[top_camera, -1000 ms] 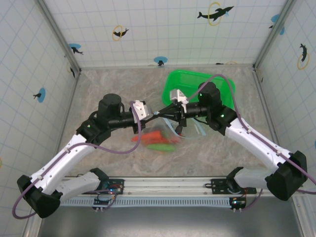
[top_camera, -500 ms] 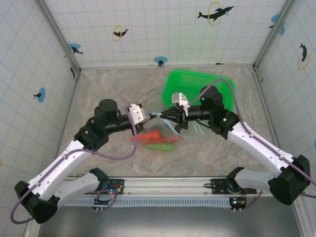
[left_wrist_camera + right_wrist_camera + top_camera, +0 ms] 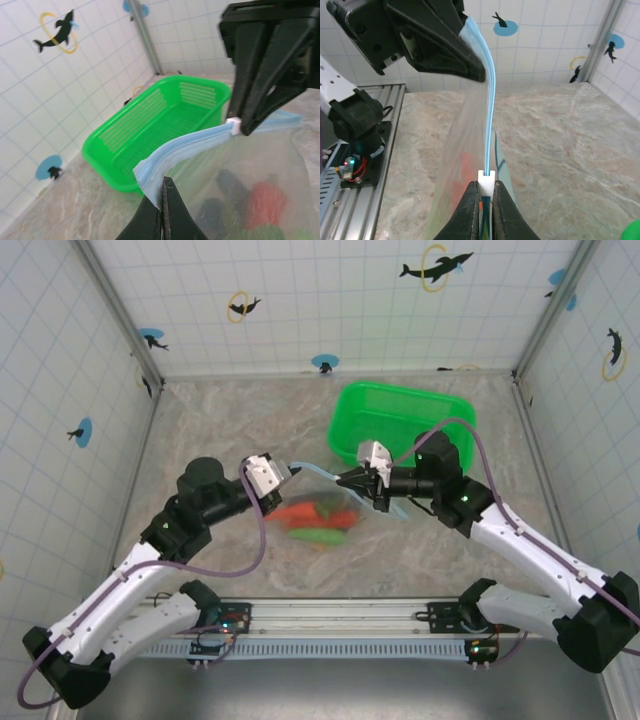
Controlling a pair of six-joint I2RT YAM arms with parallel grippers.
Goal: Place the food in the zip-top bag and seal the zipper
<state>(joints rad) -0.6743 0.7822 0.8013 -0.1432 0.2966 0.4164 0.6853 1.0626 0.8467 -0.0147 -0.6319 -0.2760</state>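
Note:
The clear zip-top bag [image 3: 330, 502] hangs stretched between my two grippers above the table. Its light-blue zipper [image 3: 200, 142] runs taut from one to the other. My left gripper [image 3: 291, 472] [image 3: 161, 199] is shut on the bag's left top corner. A white slider [image 3: 486, 179] sits on the zipper [image 3: 492, 110], and my right gripper [image 3: 346, 480] [image 3: 486, 192] is shut on it. The food [image 3: 315, 518] lies inside the bag: red and green pieces, plus a dark piece [image 3: 230, 182] seen through the plastic.
A green plastic basket [image 3: 400, 415] [image 3: 150, 135] stands on the table just behind the bag, near the back right. Tiled walls close in the back and both sides. A metal rail [image 3: 330, 625] runs along the near edge.
The left gripper has pulled back to the left and the right one has shifted slightly right and nearer. The gap between them has widened and the zipper is drawn out straight.

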